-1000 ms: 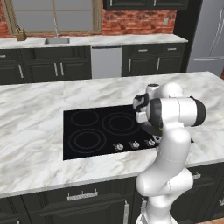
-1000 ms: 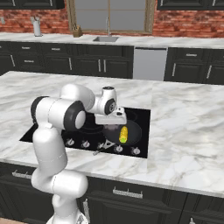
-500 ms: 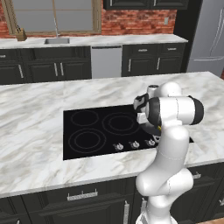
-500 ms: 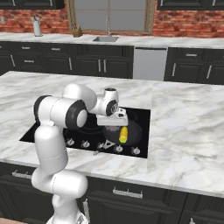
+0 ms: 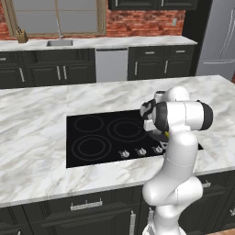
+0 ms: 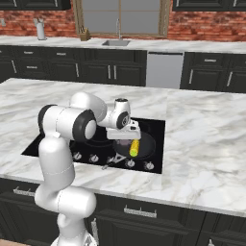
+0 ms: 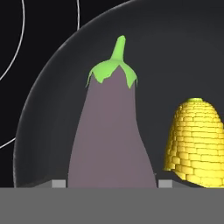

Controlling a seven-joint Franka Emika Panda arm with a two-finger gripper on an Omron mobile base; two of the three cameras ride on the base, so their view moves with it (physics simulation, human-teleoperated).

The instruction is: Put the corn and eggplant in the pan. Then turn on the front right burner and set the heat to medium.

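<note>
1. corn (image 7: 194,140) lies in the pan (image 7: 52,113): done.
2. eggplant (image 7: 111,135) is over the pan, clamped in the gripper (image 7: 111,183): release pending.
3. burner knobs (image 6: 129,164) on the stove (image 5: 92,137) judged untouched.

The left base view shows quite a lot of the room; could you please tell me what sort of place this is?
A home-style kitchen: a black cooktop set in a marble island, a sink under a window, and a fridge.
</note>
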